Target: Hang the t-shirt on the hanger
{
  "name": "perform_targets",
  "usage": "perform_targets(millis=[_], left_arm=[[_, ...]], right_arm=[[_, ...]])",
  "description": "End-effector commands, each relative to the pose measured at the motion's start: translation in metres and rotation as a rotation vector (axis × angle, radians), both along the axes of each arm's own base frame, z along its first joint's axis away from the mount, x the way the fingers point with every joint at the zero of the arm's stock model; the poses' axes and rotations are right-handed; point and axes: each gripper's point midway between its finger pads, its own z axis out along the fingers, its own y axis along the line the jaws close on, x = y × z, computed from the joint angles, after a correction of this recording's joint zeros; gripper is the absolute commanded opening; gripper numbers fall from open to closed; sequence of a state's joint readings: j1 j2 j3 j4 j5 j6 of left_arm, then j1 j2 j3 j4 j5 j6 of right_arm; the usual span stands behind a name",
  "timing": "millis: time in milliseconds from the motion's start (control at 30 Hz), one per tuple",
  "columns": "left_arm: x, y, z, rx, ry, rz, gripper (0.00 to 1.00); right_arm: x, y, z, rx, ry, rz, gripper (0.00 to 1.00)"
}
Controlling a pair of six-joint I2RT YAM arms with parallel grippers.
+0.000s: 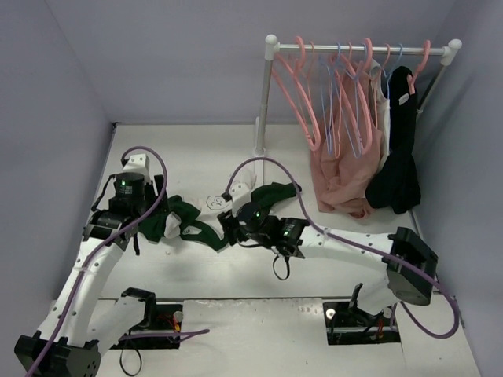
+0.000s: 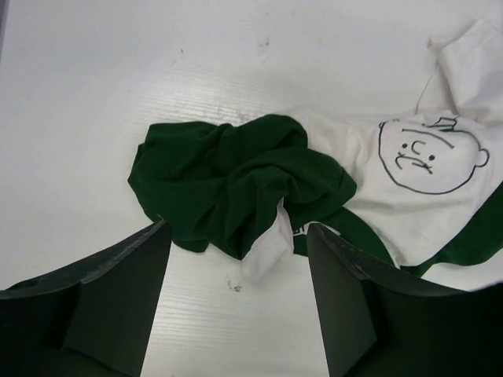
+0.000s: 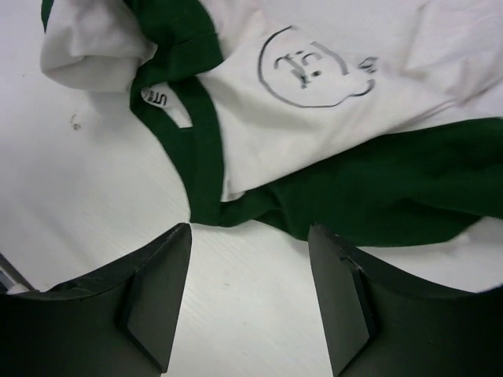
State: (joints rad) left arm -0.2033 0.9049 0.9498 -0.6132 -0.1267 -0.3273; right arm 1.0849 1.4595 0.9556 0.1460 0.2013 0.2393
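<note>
Both grippers stand with jaws wide apart and nothing clamped between them. The left gripper (image 2: 236, 263) points down over a bunched dark green sleeve (image 2: 228, 177) of the t-shirt (image 2: 369, 169). A small white fold of cloth shows in the gap between its fingers (image 2: 118, 290). Whether the tips touch the fabric cannot be told.

The right gripper (image 3: 250, 243) hangs over the other side of the same garment. Just beyond its jaws are the green neck trim (image 3: 196, 149) and a second green sleeve (image 3: 393, 184), and further out is a line-drawn cartoon face (image 3: 310, 67) on the cream front.

The t-shirt lies crumpled on the table (image 1: 189, 149) to the left of its middle, spread from one gripper to the other.

At the table's far right corner stands a white rack (image 1: 361, 49). The hanger (image 1: 302, 94), thin and pink, hangs on it among others like it. Also on the rack are light-blue hangers (image 1: 346, 118), a salmon-pink garment (image 1: 342, 177) and a black garment (image 1: 401, 157), all well apart from the shirt.
</note>
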Motion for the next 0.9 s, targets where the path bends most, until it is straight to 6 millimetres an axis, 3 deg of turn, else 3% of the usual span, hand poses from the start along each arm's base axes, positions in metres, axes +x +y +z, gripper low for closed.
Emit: perform_targets(millis=[0,100,300,633,867], left_arm=[[-0.006,-0.003,-0.012,0.010,0.025,-0.036,0.60],[-0.007,-0.005,-0.014,0.012,0.026,-0.047,0.53],[-0.007,-0.013,-0.012,-0.002,0.024,-0.079,0.53],[-0.005,-0.016,-0.017,0.017,0.043,-0.071,0.53],[-0.003,-0.020,-0.018,0.022,0.048,-0.076,0.54]], right_arm=[[-0.003,0.028,-0.024,0.102,0.038,-0.112,0.56],[-0.010,0.044,-0.044,0.098,0.056,-0.104,0.58],[-0.005,0.049,-0.075,0.084,0.077,-0.160,0.60],[-0.017,0.063,-0.091,0.077,0.070,-0.152,0.60],[-0.010,0.060,-0.102,0.054,0.051,-0.205,0.61]])
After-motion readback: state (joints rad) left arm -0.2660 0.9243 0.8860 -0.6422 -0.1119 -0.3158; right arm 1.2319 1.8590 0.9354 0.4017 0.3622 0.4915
